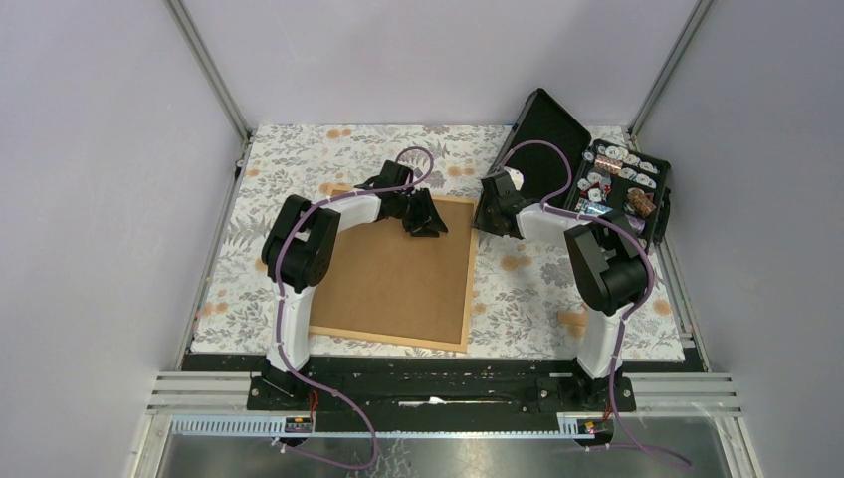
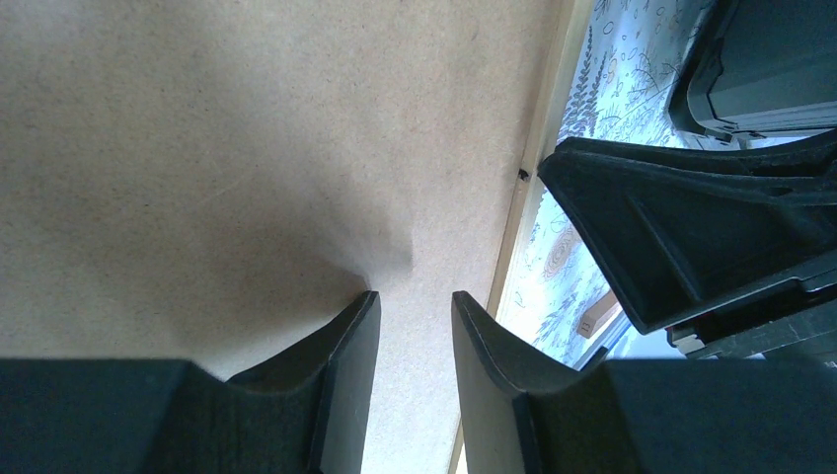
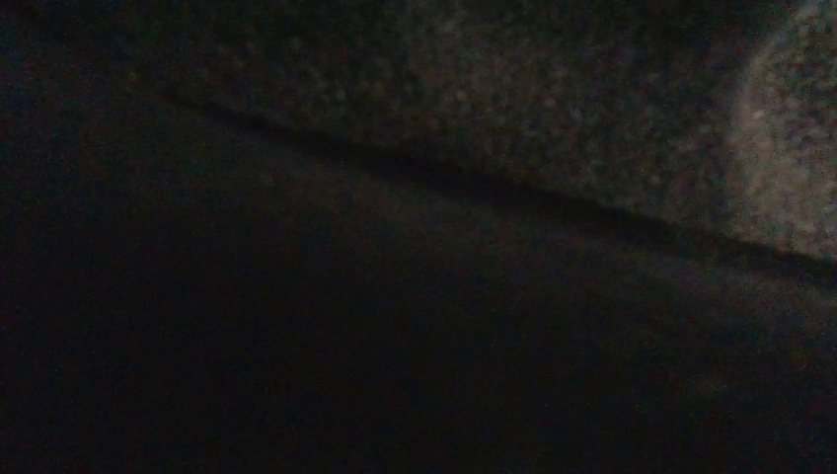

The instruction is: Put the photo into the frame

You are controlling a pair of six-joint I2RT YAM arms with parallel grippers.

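Left gripper [image 2: 415,301], parted and empty, hung over the backing board [image 1: 398,269] already seated in the frame [image 1: 388,340] (photo unseen, likely beneath, so little seemed left), while the right gripper [image 1: 495,214] hid its grip.

You see a matt, finely speckled brown board [image 1: 398,269] rimmed by the frame [image 1: 388,340] of smooth pale wood. The table's floral cover [image 1: 299,159] looks matt. The case [image 1: 547,124] is faintly shiny black plastic; the left gripper [image 2: 415,306], matt black plastic.
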